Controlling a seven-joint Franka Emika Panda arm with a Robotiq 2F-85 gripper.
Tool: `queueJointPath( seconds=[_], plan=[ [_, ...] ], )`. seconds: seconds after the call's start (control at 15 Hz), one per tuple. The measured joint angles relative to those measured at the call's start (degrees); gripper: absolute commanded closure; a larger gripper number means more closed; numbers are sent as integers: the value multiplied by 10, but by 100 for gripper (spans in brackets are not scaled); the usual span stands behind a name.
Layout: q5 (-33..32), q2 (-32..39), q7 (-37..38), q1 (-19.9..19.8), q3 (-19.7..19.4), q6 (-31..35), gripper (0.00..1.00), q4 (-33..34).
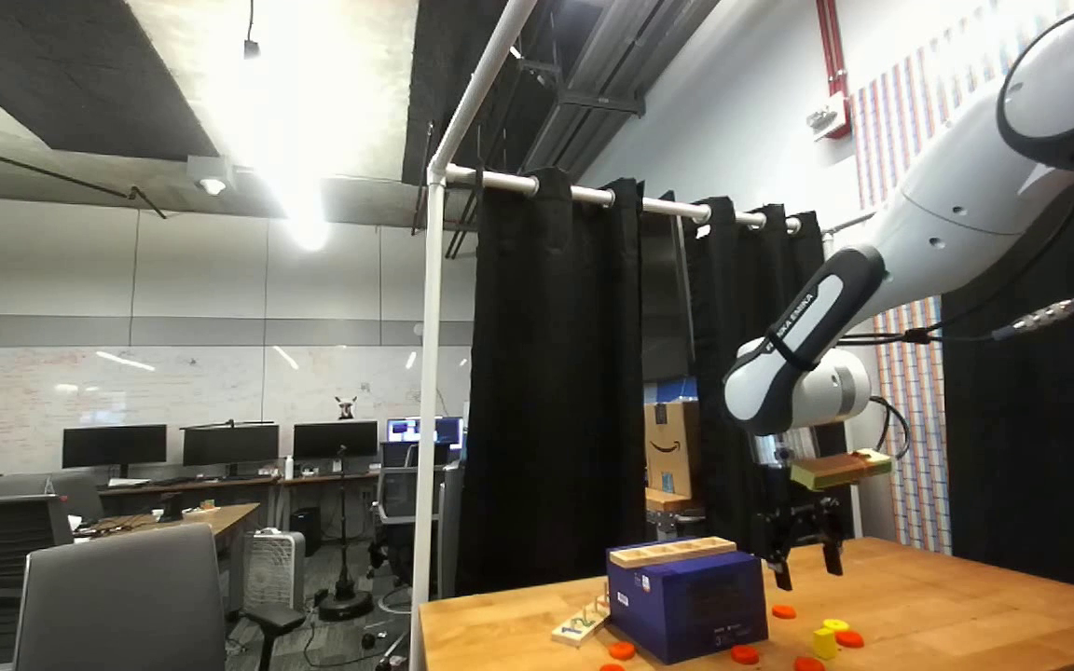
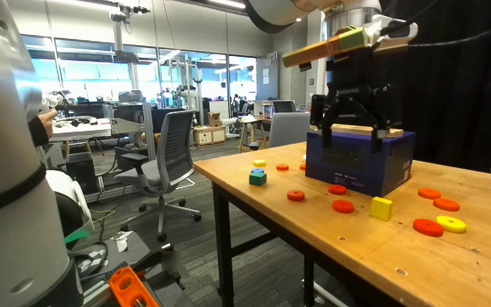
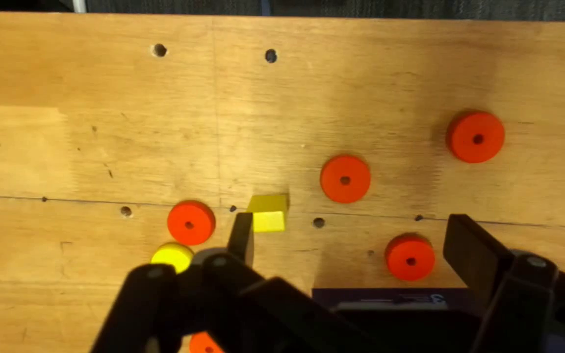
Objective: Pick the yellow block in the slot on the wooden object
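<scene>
The yellow block (image 2: pixel 381 208) stands on the wooden table in front of the dark blue box (image 2: pixel 348 168). It also shows in an exterior view (image 1: pixel 824 643) and in the wrist view (image 3: pixel 269 214), partly behind the left fingertip. A pale wooden strip with slots (image 1: pixel 673 552) lies on top of the blue box (image 1: pixel 686 606). It also shows in an exterior view (image 2: pixel 352 129), partly behind the fingers. My gripper (image 1: pixel 808 568) is open and empty, in the air above the table beside the box. In the wrist view its fingers (image 3: pixel 351 223) are wide apart.
Several orange discs (image 2: pixel 343 206) and a yellow disc (image 2: pixel 451 224) lie around the block and box. A green cube (image 2: pixel 258 179) sits near the table edge. A numbered peg board (image 1: pixel 582 623) lies beside the box. A black curtain (image 1: pixel 551 391) hangs behind the table.
</scene>
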Motion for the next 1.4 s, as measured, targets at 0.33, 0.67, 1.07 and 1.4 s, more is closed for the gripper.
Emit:
queueJointPath(
  seconds=[0.33,0.67,1.07,1.4],
  plan=[
    [-7,61,-17,-20,-21,41,0,15],
    [-7,115,-28,-26,-27,56,0,44],
    [4,170,-46,-36,-28,61,0,81],
    [35,201,-75,-48,-28,62,32,97]
  ],
)
